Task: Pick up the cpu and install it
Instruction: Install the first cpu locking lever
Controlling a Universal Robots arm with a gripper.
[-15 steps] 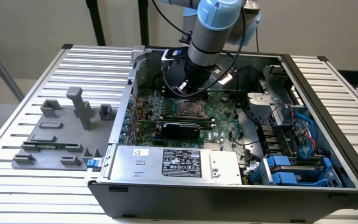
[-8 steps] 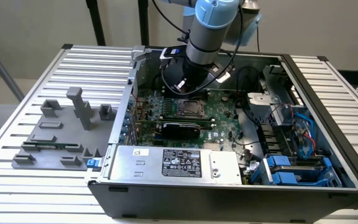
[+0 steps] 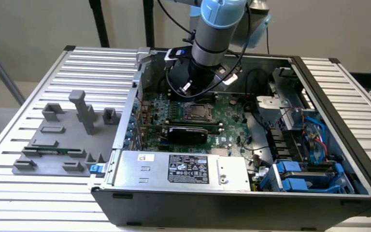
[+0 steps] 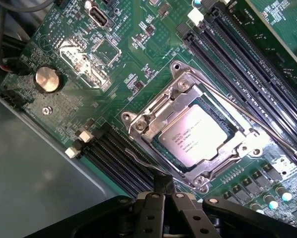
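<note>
The cpu (image 4: 195,136) lies flat inside the metal socket frame (image 4: 151,116) on the green motherboard (image 4: 113,64), its silvery top with printed text facing up. The pincer (image 4: 163,184) hovers above the board close to the socket, its fingers pressed together with nothing between them. In the exterior view the arm (image 3: 214,29) reaches down into the open computer case (image 3: 172,208). The case sits on the slatted tabletop (image 3: 44,203), with a grey fixture (image 3: 63,145) beside it at the exterior view's left.
</note>
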